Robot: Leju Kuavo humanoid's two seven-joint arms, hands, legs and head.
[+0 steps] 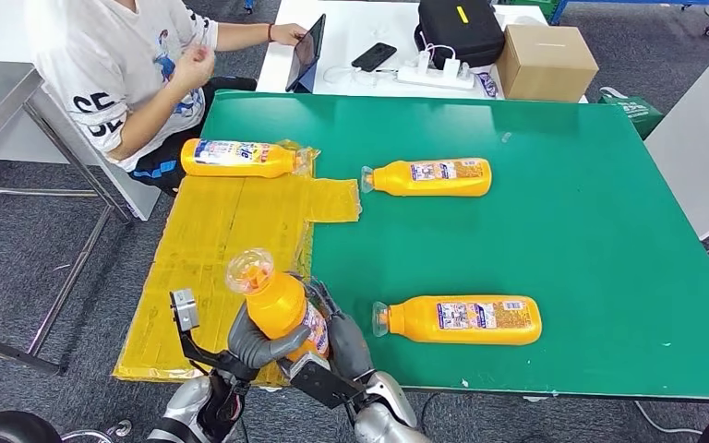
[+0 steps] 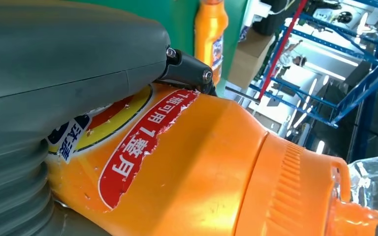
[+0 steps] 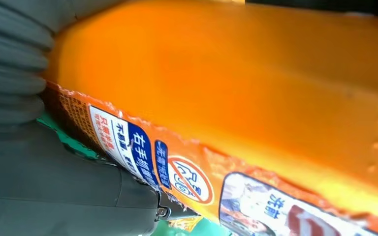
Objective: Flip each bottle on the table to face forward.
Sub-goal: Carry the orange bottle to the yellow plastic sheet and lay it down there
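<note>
Left hand's fingers (image 1: 268, 346) wrap raised bottle (image 1: 282, 305).

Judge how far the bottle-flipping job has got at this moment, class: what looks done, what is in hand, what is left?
Done: cannot be judged; which label side counts as forward is unclear. In hand: the left hand grips the lifted bottle at the table's near edge. Left, or unconfirmed: the far-left bottle, the middle bottle and the near-right bottle, all lying on their sides.
</note>
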